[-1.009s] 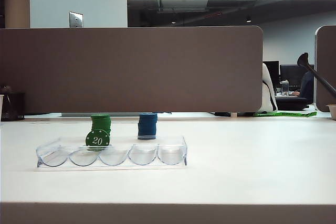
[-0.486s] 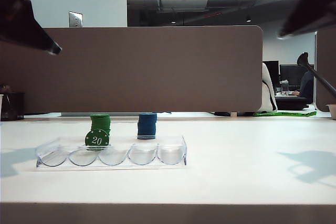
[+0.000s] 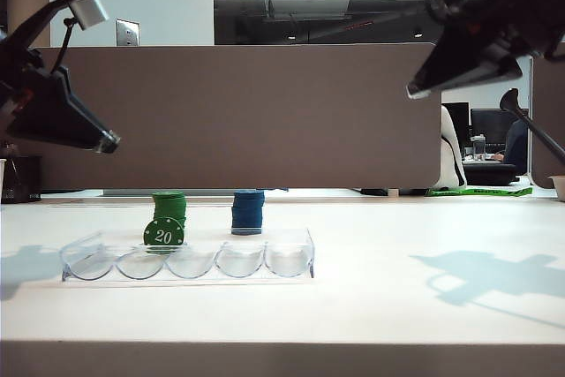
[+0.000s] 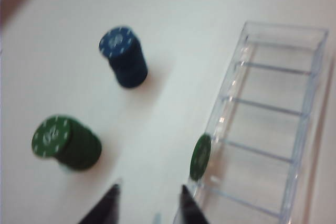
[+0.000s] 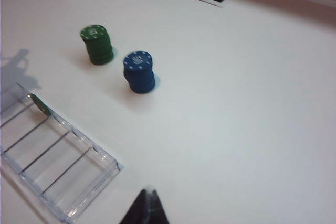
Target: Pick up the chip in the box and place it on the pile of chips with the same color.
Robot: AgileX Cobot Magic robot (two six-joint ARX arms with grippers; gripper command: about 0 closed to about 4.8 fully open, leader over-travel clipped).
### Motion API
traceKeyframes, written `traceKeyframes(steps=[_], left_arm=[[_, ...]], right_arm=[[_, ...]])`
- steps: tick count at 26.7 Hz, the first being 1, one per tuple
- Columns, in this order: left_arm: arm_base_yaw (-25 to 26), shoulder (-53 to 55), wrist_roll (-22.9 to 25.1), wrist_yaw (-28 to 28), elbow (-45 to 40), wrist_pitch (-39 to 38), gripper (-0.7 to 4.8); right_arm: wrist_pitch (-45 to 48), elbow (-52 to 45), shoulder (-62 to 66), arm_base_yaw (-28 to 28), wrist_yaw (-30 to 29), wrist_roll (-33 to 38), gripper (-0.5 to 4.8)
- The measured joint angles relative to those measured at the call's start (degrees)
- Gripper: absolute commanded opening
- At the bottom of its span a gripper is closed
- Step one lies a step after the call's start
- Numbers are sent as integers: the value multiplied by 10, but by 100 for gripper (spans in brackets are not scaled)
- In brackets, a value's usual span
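The dark-green chip marked "20" stands on edge in the clear box, in its second slot from the left; the chip leans against the box's back wall. Behind the box sits the green pile of chips. My left gripper hangs high at the left with its two fingers apart and nothing between them. High at the right, my right gripper has its fingers pressed together, empty.
A blue chip stack stands to the right of the green pile. The box's other slots hold nothing. A brown partition runs along the back of the white table.
Both arms have swung into view from above and come lower over the table. The left gripper's fingers now stand apart. The chip, box and stacks have not moved.
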Motion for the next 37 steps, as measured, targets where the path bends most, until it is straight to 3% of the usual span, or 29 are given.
traceKeyframes(steps=[4,9,16,19,37], left_arm=[[0,6,2,25,0,14,147],[-3,57,2,96,0,19,154],[-25,98,6,101,2,46,164],[-25,106,4,101,4,51,241],[-25,148,-1,122,5,70,242]], right_arm=[[0,0,14,0,0,0,-5],[7,0,23,0,0,0,-5],[21,0,24,0,-1,0,-5],[21,0,24,0,-2,0,-5],[19,0,27,0,-2,0,-5]])
